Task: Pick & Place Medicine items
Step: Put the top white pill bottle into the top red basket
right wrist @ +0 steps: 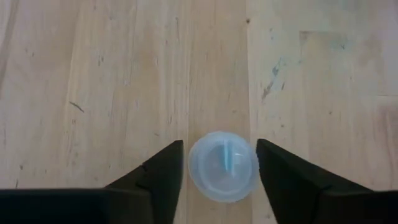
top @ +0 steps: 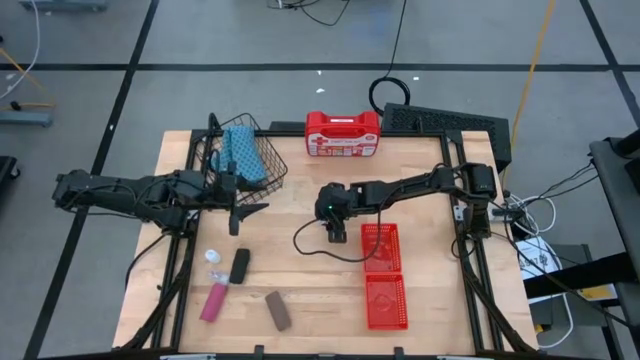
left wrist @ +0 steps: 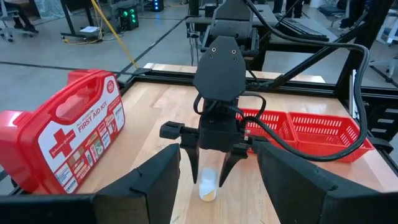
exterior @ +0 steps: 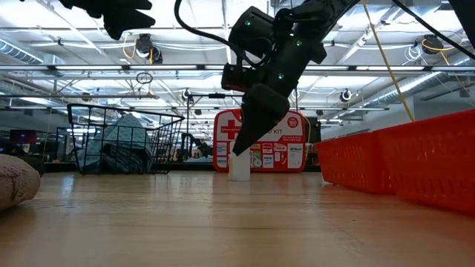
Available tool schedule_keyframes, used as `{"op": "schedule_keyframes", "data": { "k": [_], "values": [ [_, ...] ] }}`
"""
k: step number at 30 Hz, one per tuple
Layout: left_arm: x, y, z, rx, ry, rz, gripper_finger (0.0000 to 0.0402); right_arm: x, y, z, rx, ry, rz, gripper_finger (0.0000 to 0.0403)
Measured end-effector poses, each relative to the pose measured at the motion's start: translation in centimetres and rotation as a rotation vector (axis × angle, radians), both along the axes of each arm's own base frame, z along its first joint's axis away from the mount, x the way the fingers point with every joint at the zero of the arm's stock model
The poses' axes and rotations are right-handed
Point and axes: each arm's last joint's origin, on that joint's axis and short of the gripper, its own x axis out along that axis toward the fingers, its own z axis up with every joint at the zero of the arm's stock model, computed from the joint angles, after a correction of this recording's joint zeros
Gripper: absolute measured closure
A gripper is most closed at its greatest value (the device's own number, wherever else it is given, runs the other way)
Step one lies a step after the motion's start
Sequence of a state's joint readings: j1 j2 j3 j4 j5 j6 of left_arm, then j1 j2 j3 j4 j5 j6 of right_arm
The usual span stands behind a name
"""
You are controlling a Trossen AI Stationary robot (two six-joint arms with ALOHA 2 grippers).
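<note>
One tiny white round bottle [right wrist: 222, 167] stands upright on the table near its middle. My right gripper [right wrist: 219, 144] is open and points down at a slant over it. Its fingers stand on either side of the bottle's cap without touching it; the same bottle [left wrist: 208, 185] shows below those fingers in the left wrist view. My left gripper [top: 250, 212] is open and hovers level to the left, facing the right gripper. Near the front left lie more white bottles [top: 213, 258], the black piece [top: 240, 265], the pink piece [top: 213, 302] and the brown piece [top: 277, 311].
Two red mesh baskets [top: 382, 275] sit right of the right gripper. A wire basket [top: 262, 160] holding the blue patterned cloth [top: 241, 150] stands at the far left. The red first aid case [top: 342, 133] stands at the far edge. Bare wood lies between the two grippers.
</note>
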State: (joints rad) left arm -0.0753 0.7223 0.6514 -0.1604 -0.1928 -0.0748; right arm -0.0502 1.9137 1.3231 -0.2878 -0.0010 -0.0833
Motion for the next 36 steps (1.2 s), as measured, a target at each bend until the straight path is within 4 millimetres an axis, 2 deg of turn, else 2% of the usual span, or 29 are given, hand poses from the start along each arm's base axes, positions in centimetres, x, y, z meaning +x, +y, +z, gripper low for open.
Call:
{"op": "schedule_keyframes", "data": {
  "k": [5, 10, 13, 19, 23, 26, 30, 36],
  "values": [
    [0.0, 0.0, 0.0, 0.0, 0.0, 0.0, 0.0176, 0.0, 0.0, 0.0, -0.005, 0.001, 0.007, 0.0276],
    [0.0, 0.0, 0.0, 0.0, 0.0, 0.0, 0.0176, -0.7, 0.6, 0.8, -0.018, 0.031, 0.042, 0.0277],
    [0.0, 0.0, 0.0, 0.0, 0.0, 0.0, 0.0176, -1.7, 1.3, 2.8, -0.023, 0.029, 0.056, 0.0276],
    [0.0, 0.0, 0.0, -0.001, -0.001, 0.0, 0.0176, -5.6, 3.7, 7.5, -0.016, 0.046, 0.061, 0.0268],
    [0.0, 0.0, 0.0, -0.001, 0.0, 0.0, 0.0176, -8.5, 5.5, 9.3, -0.026, -0.012, 0.064, 0.0275],
    [0.0, 0.0, 0.0, -0.001, -0.001, 0.0, 0.0176, -10.4, 6.2, 8.9, 0.004, -0.04, 0.056, 0.0275],
    [0.0, 0.0, 0.0, -0.001, -0.001, 0.0, 0.0176, -12.7, 6.7, 6.9, 0.026, -0.07, 0.063, 0.0275],
    [0.0, 0.0, 0.0, -0.001, -0.001, 0.0, 0.0176, -14.9, 7.0, 4.4, -0.017, -0.066, 0.029, 0.0275]
  ]
}}
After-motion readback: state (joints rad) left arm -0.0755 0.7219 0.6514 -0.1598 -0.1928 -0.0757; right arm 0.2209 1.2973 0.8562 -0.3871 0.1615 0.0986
